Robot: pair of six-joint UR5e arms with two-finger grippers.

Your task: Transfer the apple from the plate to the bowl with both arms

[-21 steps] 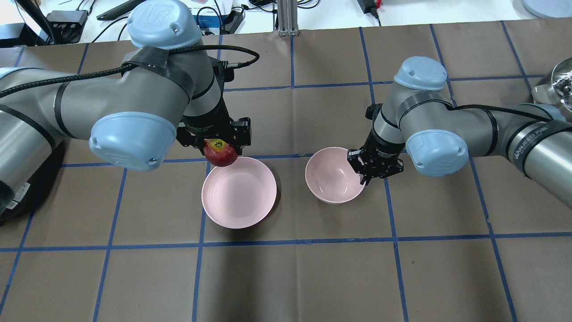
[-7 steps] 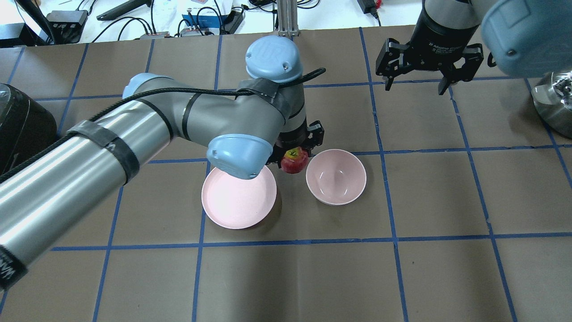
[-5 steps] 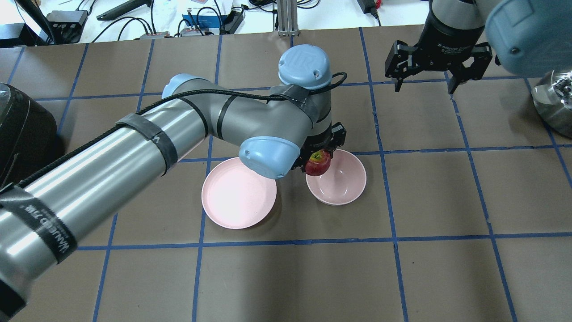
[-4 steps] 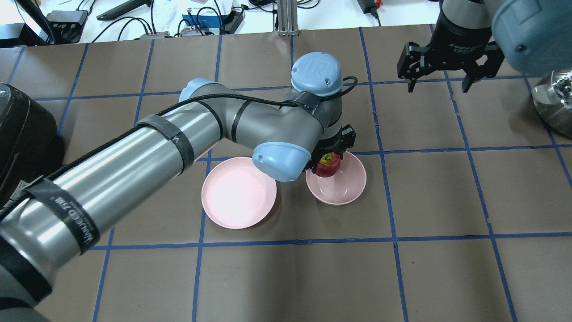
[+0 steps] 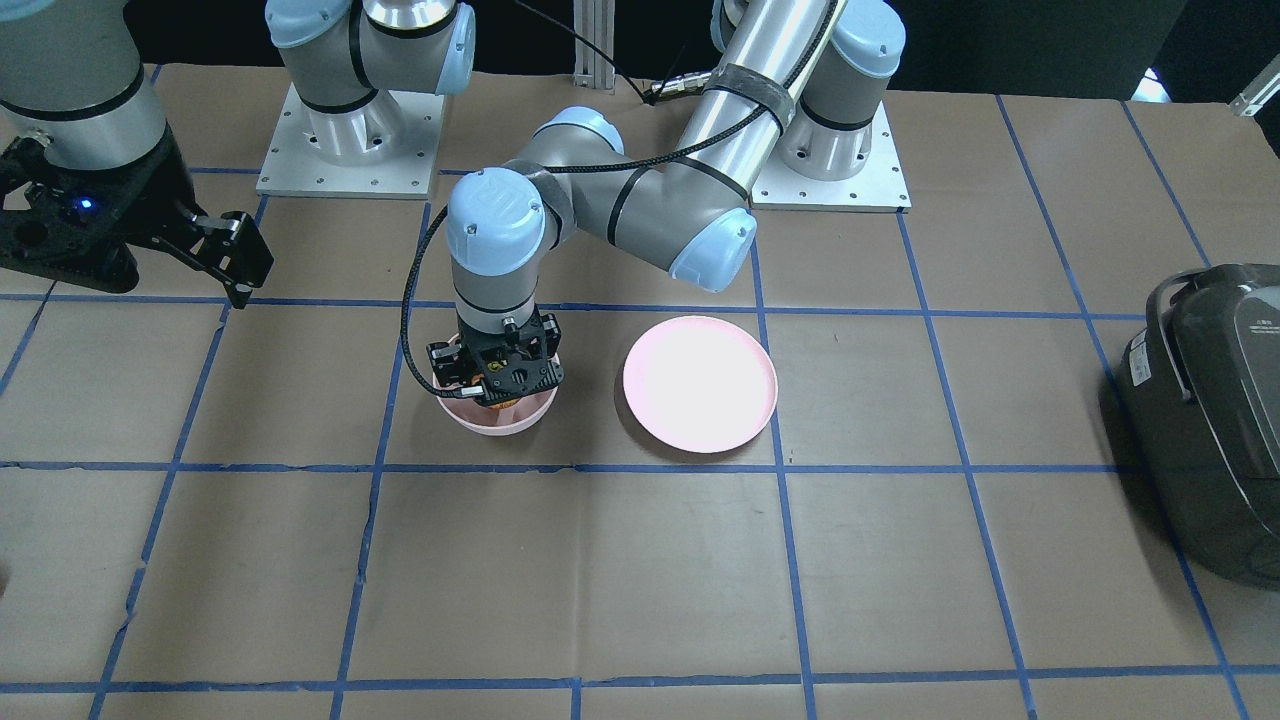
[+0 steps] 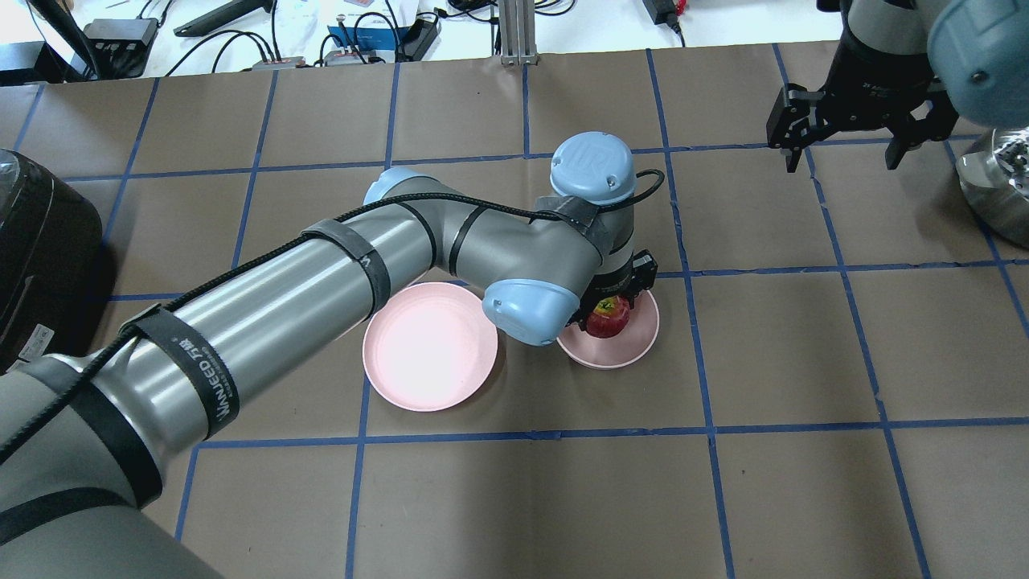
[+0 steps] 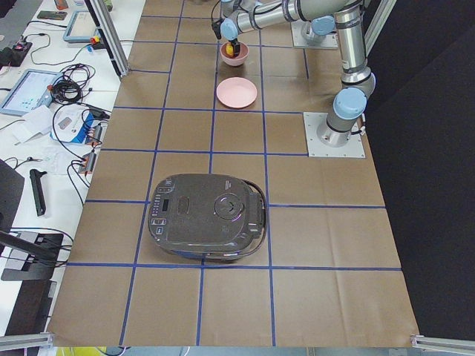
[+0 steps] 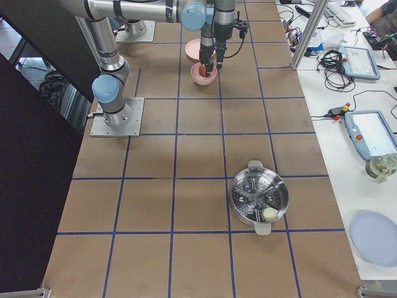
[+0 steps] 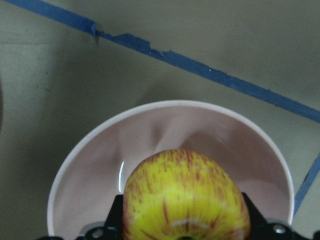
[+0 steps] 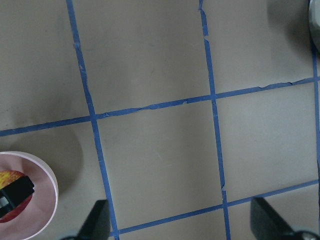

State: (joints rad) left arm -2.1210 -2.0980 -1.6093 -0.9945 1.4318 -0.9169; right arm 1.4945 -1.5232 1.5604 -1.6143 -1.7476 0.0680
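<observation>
My left gripper (image 5: 497, 378) points straight down over the bowl (image 6: 639, 347), and its fingers (image 9: 113, 224) are clamped on the apple (image 6: 608, 320), one on each side. They stand only as far apart as the apple is wide. In the left wrist view the apple's yellow, red-streaked skin bulges between the two black fingertips, with the bowl's pink inside all around it. The apple is within the bowl's rim, low in its mouth. I cannot tell whether it touches the bowl's bottom.

The bowl stands near the middle of the bench. The plate (image 6: 430, 358) lies just beside it, on the side toward the bench's left end. The two do not touch, and the plate has nothing on it.

My right gripper (image 6: 842, 157) hangs high above the bench, toward the right end and well apart from the bowl. Its fingers (image 10: 98, 217) are spread wide, with nothing between them and nothing touching them. From that wrist I look down on bare brown paper and blue tape lines, with the bowl's rim and a bit of the apple at the lower left corner.

A rice cooker (image 5: 1210, 400) sits at the left end of the bench, and a steel pot (image 8: 259, 197) at the right end.
</observation>
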